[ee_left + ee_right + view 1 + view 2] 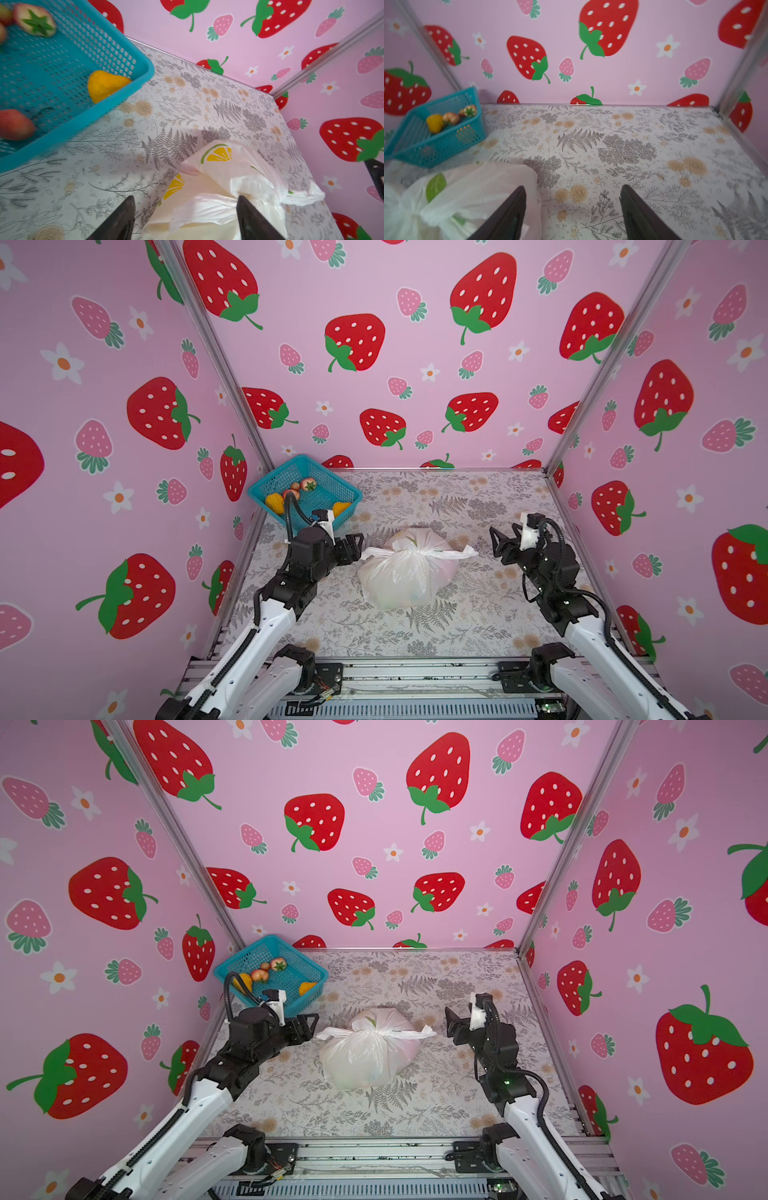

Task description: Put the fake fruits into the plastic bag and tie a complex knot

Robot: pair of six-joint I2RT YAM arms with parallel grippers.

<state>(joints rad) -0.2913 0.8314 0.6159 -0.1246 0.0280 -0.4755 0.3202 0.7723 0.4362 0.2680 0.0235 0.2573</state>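
Note:
The plastic bag (pixel 409 576) (pixel 365 1058) lies full in the middle of the table, its handles tied in a knot (pixel 412 548) (pixel 371 1029) with two flat tails sticking out sideways. My left gripper (pixel 359 548) (pixel 313 1027) is open just left of the bag. In the left wrist view the left gripper (pixel 185 199) has the left tail (pixel 203 209) lying loose between its spread fingers. My right gripper (pixel 494 541) (pixel 449 1023) (pixel 572 187) is open right of the right tail, with only tabletop between its fingers. Several fake fruits (pixel 308 484) (pixel 104 85) (pixel 435 122) lie in the basket.
The teal mesh basket (pixel 332 473) (pixel 309 965) (pixel 143 62) (pixel 446 99) stands tilted in the back left corner against the wall. Pink strawberry-print walls close in the table on the left, back and right. Floral tabletop (pixel 478 506) lies bare behind and right of the bag.

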